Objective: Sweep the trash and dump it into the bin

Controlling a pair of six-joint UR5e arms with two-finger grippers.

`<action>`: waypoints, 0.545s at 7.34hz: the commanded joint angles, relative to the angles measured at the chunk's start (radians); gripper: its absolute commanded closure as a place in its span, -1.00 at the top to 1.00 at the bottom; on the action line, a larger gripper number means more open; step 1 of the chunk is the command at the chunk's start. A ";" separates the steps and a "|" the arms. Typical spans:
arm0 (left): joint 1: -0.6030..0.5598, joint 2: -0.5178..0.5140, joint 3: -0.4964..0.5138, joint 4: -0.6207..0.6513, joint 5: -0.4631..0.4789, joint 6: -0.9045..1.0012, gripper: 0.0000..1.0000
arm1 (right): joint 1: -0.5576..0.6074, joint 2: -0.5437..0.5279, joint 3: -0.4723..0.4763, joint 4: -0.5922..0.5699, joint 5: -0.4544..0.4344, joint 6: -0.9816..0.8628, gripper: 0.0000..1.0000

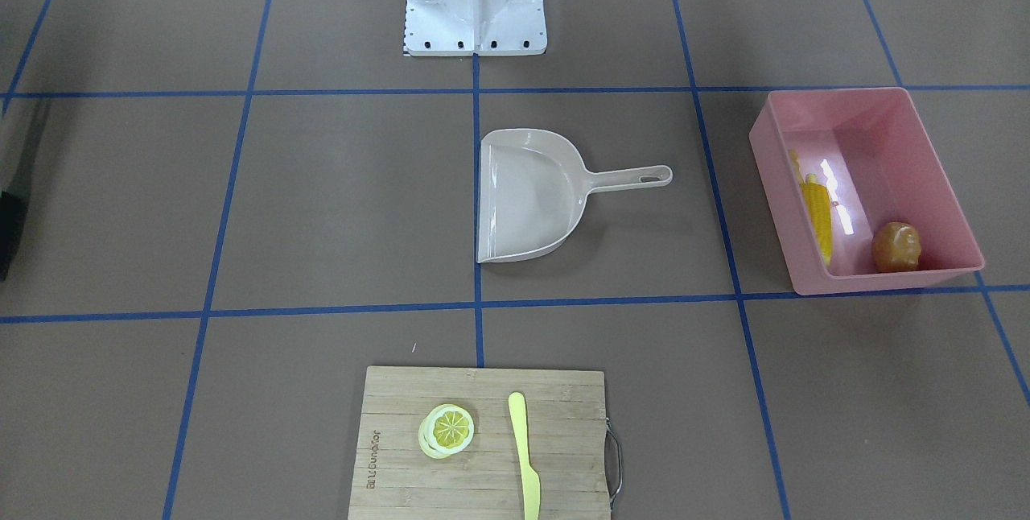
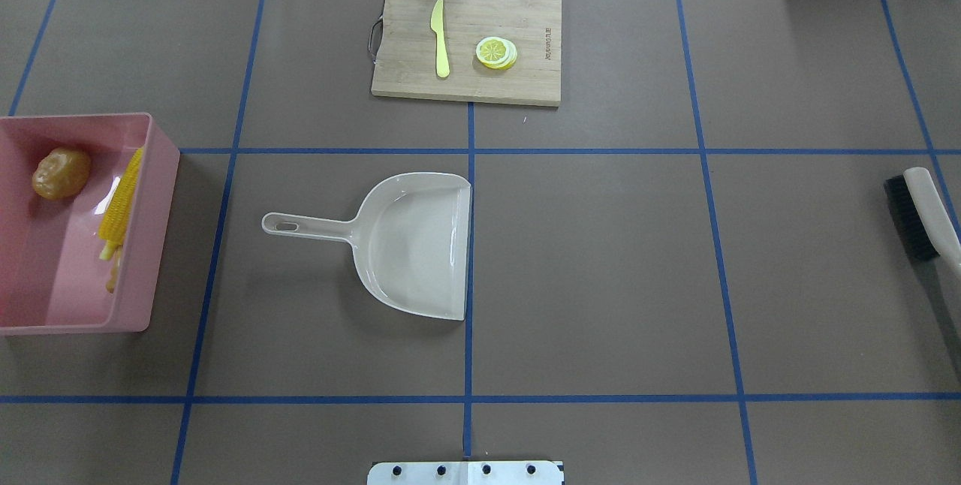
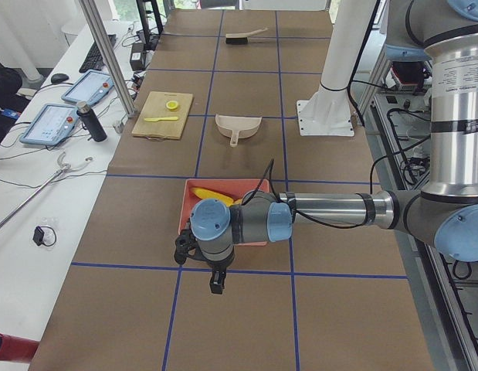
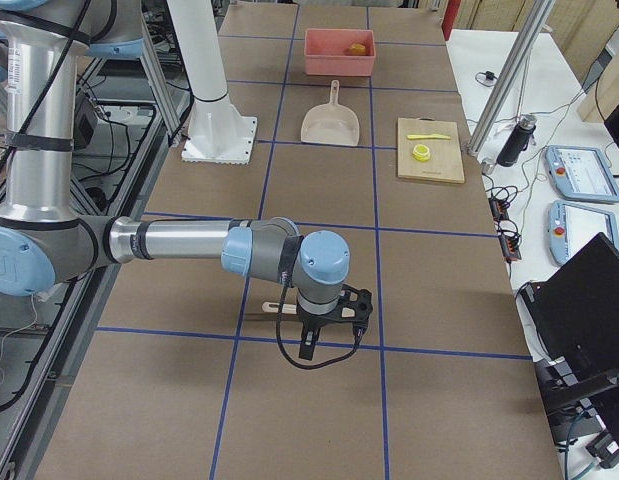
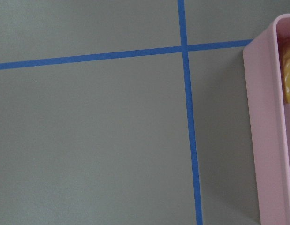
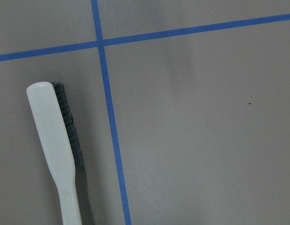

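Observation:
The pink bin (image 2: 161,192) stands at the table's left end and also shows in the front view (image 1: 865,113). Inside it lie the yellow corn cob (image 2: 122,196), the brown-orange potato-like lump (image 2: 61,173) and a tan piece, the ginger root (image 2: 112,278), partly hidden against the wall. My left gripper (image 3: 200,267) hovers over the table just beside the bin; the left wrist view shows the bin's side and rim (image 5: 271,131) and a yellow item inside. My right gripper (image 4: 329,320) hovers by the brush (image 6: 55,140). I cannot tell whether either is open or shut.
The beige dustpan (image 2: 417,245) lies with nothing in it at the table's middle, handle toward the bin. The brush (image 2: 920,215) lies at the right edge. A wooden cutting board (image 2: 465,79) at the far side holds a lemon slice (image 2: 495,52) and a pale yellow knife (image 2: 440,38).

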State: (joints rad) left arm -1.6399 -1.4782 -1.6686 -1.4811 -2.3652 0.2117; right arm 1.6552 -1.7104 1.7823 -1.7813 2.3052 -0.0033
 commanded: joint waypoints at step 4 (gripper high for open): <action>0.000 -0.005 -0.005 -0.001 0.000 0.000 0.98 | 0.000 -0.005 0.002 -0.003 0.003 0.000 1.00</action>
State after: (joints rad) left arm -1.6398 -1.4817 -1.6734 -1.4818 -2.3654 0.2117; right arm 1.6552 -1.7159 1.7817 -1.7836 2.3073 -0.0031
